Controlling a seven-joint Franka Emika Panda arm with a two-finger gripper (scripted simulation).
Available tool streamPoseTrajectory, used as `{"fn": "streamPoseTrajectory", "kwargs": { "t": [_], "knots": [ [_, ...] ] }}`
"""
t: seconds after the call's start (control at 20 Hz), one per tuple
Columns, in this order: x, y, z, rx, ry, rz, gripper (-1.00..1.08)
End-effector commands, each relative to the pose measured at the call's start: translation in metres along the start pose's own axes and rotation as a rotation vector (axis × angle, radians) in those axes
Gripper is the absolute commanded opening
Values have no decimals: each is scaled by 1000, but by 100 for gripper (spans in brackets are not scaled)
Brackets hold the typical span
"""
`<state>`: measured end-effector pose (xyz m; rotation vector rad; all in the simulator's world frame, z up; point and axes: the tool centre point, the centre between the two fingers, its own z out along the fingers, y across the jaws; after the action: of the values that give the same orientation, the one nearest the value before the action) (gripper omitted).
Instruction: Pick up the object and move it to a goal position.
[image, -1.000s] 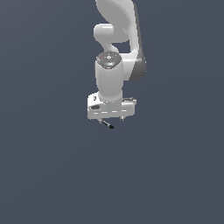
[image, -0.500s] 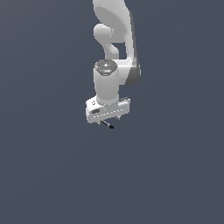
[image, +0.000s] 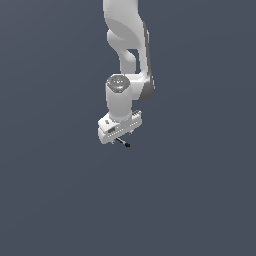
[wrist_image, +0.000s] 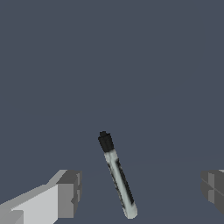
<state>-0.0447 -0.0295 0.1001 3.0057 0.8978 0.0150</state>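
The object (wrist_image: 117, 180) is a thin stick with a black cap and a light grey body, lying on the dark grey floor. In the wrist view it lies between my gripper's (wrist_image: 140, 190) two grey fingertips (wrist_image: 68, 192), which stand far apart and do not touch it. The gripper is open. In the exterior view the white gripper (image: 120, 136) hangs just above the object (image: 123, 143), whose black end pokes out toward the exterior view's right. The fingers themselves are hard to make out in that view.
The white arm (image: 127, 60) rises from the gripper to the top of the exterior view. A plain dark grey floor (image: 200, 200) lies all around.
The gripper has come down a little and drifted toward the exterior view's left, closer over the object. The object has not moved.
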Motion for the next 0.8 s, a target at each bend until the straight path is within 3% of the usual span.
{"fn": "streamPoseTrajectory", "kwargs": {
  "t": [0.0,0.75],
  "knots": [
    [-7,-2,8,0,-2,-69,100],
    [-36,-12,38,8,-7,-328,100]
  ]
}}
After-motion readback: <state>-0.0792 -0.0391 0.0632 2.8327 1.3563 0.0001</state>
